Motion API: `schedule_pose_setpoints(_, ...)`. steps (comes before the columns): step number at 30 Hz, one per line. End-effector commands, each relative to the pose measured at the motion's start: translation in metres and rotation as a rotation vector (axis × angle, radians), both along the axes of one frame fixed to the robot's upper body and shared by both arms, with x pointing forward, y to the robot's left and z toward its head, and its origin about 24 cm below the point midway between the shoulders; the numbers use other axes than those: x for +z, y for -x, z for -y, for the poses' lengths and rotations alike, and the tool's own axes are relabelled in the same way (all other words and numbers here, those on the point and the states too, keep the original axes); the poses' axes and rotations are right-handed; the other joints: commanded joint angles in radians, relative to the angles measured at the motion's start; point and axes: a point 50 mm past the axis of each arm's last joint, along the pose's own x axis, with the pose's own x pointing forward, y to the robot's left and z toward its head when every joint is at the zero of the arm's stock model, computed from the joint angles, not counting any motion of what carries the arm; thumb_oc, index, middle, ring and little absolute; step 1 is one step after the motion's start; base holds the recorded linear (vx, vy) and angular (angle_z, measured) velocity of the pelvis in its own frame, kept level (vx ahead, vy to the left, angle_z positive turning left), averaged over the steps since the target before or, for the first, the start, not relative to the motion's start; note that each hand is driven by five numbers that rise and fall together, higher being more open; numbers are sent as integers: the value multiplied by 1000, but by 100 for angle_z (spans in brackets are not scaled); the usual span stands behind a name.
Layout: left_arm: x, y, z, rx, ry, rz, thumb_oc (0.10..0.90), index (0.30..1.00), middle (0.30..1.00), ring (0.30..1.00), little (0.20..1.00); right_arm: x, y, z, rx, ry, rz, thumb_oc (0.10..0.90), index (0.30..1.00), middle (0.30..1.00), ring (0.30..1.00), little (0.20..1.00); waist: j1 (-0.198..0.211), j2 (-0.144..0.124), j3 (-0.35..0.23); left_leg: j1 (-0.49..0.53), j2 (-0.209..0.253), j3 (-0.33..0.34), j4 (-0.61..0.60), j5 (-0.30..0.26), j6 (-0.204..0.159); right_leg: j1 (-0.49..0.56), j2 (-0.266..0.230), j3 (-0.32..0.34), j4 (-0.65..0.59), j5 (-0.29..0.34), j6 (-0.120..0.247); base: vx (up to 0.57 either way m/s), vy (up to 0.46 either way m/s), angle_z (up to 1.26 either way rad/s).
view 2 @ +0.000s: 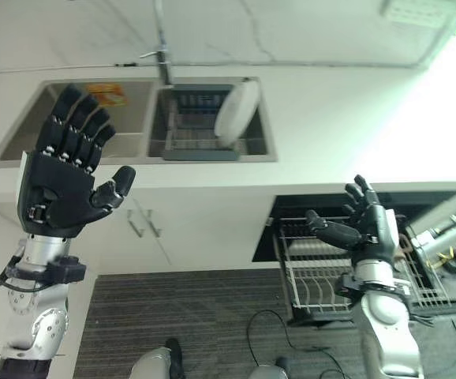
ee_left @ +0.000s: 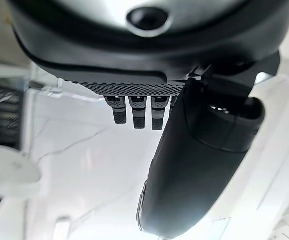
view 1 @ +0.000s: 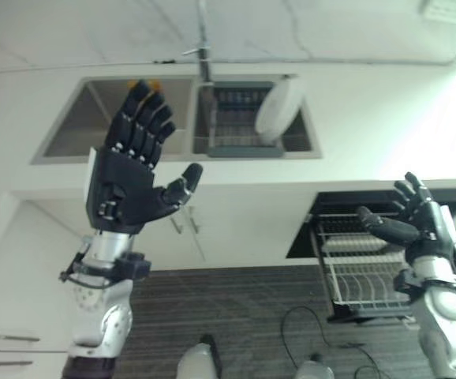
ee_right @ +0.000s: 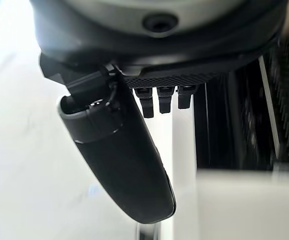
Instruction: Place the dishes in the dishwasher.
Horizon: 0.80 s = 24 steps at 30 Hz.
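standing on edge in a dark rack [view 2: 192, 134] inside the right basin of a double sink [view 2: 23, 142], a white plate [view 2: 237, 110] leans against the rack's right side. the sink is set into a white counter [view 2: 330, 118], and a tap [view 2: 163, 63] rises behind the wall between the two basins. in the left basin lies something orange and yellow [view 2: 106, 95], too small to tell what it is.

the left hand [view 1: 129, 170] is raised in front of the left basin, back toward the camera, its fingers straight and spread and its thumb out to the side; it holds nothing. its wrist view shows the fingertips [ee_left: 139, 116] straight past the thumb, with the plate pale and round at the side.

the right hand [view 2: 366, 225] is lower, in front of the open dishwasher [view 2: 449, 201] under the counter, well apart from the plate. its fingers are relaxed and spread, thumb out, holding nothing. the dishwasher's wire basket [view 2: 315, 272] is pulled out over the dark striped floor [view 2: 188, 316]. white cupboard doors [view 2: 188, 229] sit below the sink, left of the dishwasher.
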Motion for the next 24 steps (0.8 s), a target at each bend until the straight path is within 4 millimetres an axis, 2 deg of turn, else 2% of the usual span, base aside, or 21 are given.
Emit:
schedule_pose_setpoints(1, 37, 17, 7, -18, -68, 213, 800, 900, 900, 900, 900, 66, -4, 11, -51, 123, 312, 800, 900, 900, 900, 900, 3, 33, -68, 101, 32, -42, -126, 3, -80, 39, 148, -81, 122, -229, 55, 106, 213, 24)
schedule_pose_setpoints(2, 37, 15, 7, -11, -73, 200, 800, 900, 900, 900, 900, 65, -5, 9, -40, 131, 313, 800, 900, 900, 900, 900, 6, 41, -66, 104, 23, -54, -126, -1, -69, 52, 164, -89, 122, -196, 53, 144, 289, 17)
schedule_pose_setpoints(3, 36, 14, 7, 2, -75, 182, 800, 900, 900, 900, 900, 65, -6, 6, -28, 142, 311, 800, 900, 900, 900, 900, 12, 49, -61, 110, 13, -63, -126, -4, -58, 41, 177, -106, 179, -179, 50, 161, 320, 16)
schedule_pose_setpoints(5, 33, 13, 7, 13, -74, 155, 800, 900, 900, 900, 900, 66, -8, 2, -6, 152, 308, 800, 900, 900, 900, 900, 18, 52, -54, 120, 5, -61, -126, -12, -49, 3, 194, -119, 247, -183, 42, 110, 188, -32)
schedule_pose_setpoints(7, 31, 11, 7, 2, -75, 129, 800, 900, 900, 900, 900, 67, -10, 4, -14, 151, 301, 800, 900, 900, 900, 900, 15, 39, -54, 122, -9, -61, -126, -18, -47, -17, 257, -121, 197, -210, 32, 111, 33, -48)
schedule_pose_setpoints(9, 29, 11, 8, -5, -85, 116, 800, 900, 900, 900, 900, 68, -10, 7, -12, 154, 295, 800, 900, 900, 900, 900, 9, 30, -50, 133, -13, -52, -126, -22, -52, -21, 282, -143, 122, -208, 21, 135, -27, -30)
schedule_pose_setpoints(11, 27, 11, 6, -7, -87, 106, 800, 900, 900, 900, 900, 69, -9, 11, -15, 145, 301, 800, 900, 900, 900, 900, 1, 12, -40, 152, -21, -31, -126, -33, -60, -74, 253, -157, 122, -238, 12, 112, -92, -22)
schedule_pose_setpoints(13, 25, 12, 7, -3, -97, 94, 800, 900, 900, 900, 900, 72, -7, 13, -21, 127, 331, 800, 900, 900, 900, 900, -14, -8, -35, 175, -32, -8, -126, -56, -66, -154, 210, -144, 122, -253, 15, 137, -134, -22)
schedule_pose_setpoints(15, 23, 11, 8, 5, -101, 85, 800, 900, 900, 900, 900, 71, -5, 13, -16, 120, 346, 800, 900, 900, 900, 900, -29, -18, -36, 192, -42, -3, -126, -78, -62, -187, 186, -126, 122, -177, 27, 149, -109, -16)
schedule_pose_setpoints(16, 23, 11, 8, 5, -101, 85, 800, 900, 900, 900, 900, 71, -5, 13, -16, 120, 346, 800, 900, 900, 900, 900, -29, -18, -36, 192, -42, -3, -126, -78, -62, -187, 186, -126, 122, -177, 27, 214, -142, 5)
schedule_pose_setpoints(19, 21, 11, 16, -20, -151, 74, 800, 900, 900, 900, 900, 75, -2, 13, -37, 118, 389, 800, 900, 900, 900, 900, -37, -8, -42, 211, -29, 3, -126, -92, -56, -184, 212, -121, 122, -250, 13, 233, -199, 2)
schedule_pose_setpoints(24, 23, 9, 21, -56, -107, 76, 800, 900, 900, 900, 900, 78, -8, 13, -86, 201, 373, 800, 900, 900, 900, 900, -37, -4, -59, 233, -21, 28, -126, -106, -58, -167, 224, -131, 122, -287, -4, 174, -139, 19)
